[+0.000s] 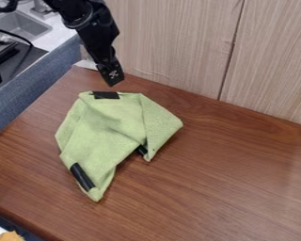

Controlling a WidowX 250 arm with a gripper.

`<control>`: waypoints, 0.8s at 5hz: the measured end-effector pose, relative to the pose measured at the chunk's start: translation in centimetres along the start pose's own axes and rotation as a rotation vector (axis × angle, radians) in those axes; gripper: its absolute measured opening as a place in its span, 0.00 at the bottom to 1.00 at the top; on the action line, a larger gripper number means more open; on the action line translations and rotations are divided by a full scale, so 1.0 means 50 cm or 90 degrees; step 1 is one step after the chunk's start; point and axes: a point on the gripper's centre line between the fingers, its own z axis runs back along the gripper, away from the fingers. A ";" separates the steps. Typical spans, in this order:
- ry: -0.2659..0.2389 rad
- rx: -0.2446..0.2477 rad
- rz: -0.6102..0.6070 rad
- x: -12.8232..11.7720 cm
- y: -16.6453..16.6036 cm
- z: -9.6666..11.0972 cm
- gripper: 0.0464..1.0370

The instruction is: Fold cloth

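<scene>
Left of centre on the smooth brown wood-grain table (241, 188), I see the soft green cloth (106, 127), rumpled into uneven lobes, a narrow point towards the near side; dark strips (106, 95) mark its far edge, near point and a fold at right; just beyond the far edge hangs my black, angular gripper (113, 76); whether its jaws are spread or pressed together, I cannot tell; farther back stand pale, streaky panels (172, 42); a blue-grey textured partition (27, 92) runs along the left.
</scene>
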 end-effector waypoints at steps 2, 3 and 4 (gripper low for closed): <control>0.002 -0.068 -0.005 -0.037 -0.053 -0.016 0.96; -0.023 -0.076 -0.009 -0.055 -0.053 0.009 0.96; -0.029 -0.095 -0.039 -0.084 -0.083 0.036 0.96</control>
